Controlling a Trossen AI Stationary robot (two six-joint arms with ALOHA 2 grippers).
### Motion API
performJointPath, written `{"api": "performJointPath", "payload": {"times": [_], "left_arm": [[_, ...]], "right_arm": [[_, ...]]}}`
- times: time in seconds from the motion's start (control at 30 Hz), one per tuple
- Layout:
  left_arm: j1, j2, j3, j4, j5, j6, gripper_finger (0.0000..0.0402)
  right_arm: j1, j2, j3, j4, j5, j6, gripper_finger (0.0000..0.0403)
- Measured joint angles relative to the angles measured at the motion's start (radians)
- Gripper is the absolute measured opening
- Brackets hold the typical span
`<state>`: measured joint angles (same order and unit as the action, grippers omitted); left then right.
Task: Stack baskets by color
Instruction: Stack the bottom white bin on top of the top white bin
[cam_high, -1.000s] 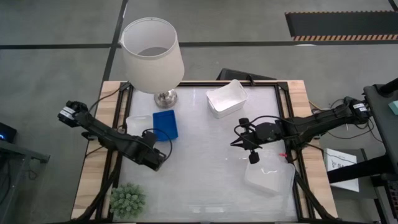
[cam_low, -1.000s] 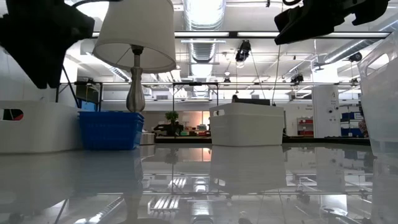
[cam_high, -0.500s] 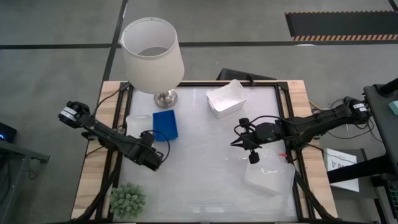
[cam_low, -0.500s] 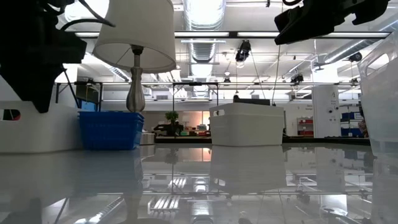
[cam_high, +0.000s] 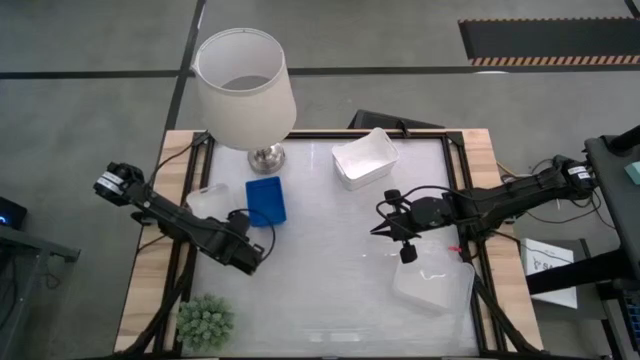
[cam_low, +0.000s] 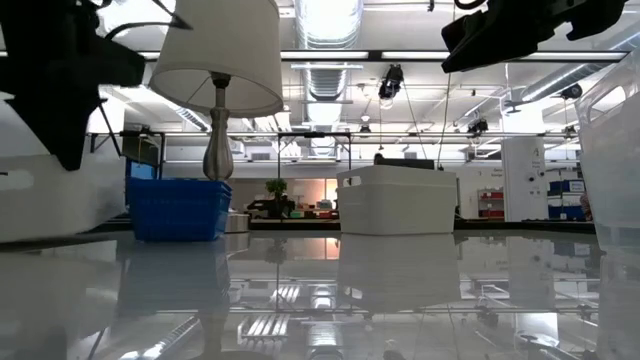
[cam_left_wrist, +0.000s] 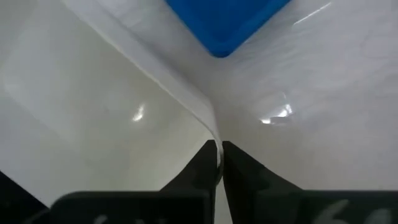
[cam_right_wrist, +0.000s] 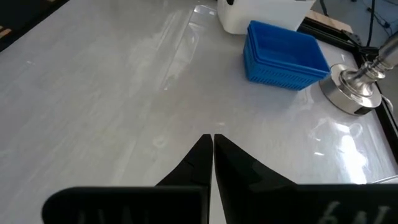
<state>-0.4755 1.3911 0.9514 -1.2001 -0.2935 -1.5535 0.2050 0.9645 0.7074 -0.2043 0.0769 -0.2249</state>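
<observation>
Blue baskets (cam_high: 265, 201) sit stacked near the lamp; a white basket (cam_high: 205, 203) beside them is tilted up, a white stack (cam_high: 364, 158) farther back, a clear basket (cam_high: 432, 286) in front.

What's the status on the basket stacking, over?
Left gripper shut on white basket rim, basket tilted beside blue basket. Right gripper shut, empty, mid-table. Nothing in the way.

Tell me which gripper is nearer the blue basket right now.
Left. The left gripper is shut on the white basket right beside the blue basket; the right gripper hangs mid-table, well away.
</observation>
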Motion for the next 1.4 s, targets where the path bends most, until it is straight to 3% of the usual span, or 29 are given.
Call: {"api": "performJointPath", "payload": {"times": [0.13, 0.3, 0.53, 0.7, 1.0, 1.4], "left_arm": [[-0.002, 0.000, 0.065, -0.039, 0.000, 0.021, 0.0000], [-0.011, 0.000, 0.192, -0.212, 0.010, 0.032, 0.0000], [-0.019, 0.002, 0.416, -0.239, 0.068, 0.278, 0.0000], [-0.026, 0.025, 0.540, -0.139, 0.058, 0.519, 0.0000], [-0.025, 0.129, 0.516, 0.450, 0.049, 1.097, 0.0000], [-0.019, 0.376, 0.517, 0.483, 0.050, 1.145, 0.0000]], "right_arm": [[0.000, 0.000, -0.001, 0.000, 0.001, -0.002, 0.0009], [0.000, 0.000, -0.002, 0.000, 0.001, 0.003, 0.0009], [0.000, 0.000, -0.003, 0.000, 0.001, 0.000, 0.0009], [0.000, 0.000, -0.004, 0.000, 0.001, 0.000, 0.0009], [0.000, 0.000, -0.009, -0.002, 0.000, 0.005, 0.0009], [0.000, 0.000, -0.014, -0.035, -0.001, 0.032, 0.0009]]}}
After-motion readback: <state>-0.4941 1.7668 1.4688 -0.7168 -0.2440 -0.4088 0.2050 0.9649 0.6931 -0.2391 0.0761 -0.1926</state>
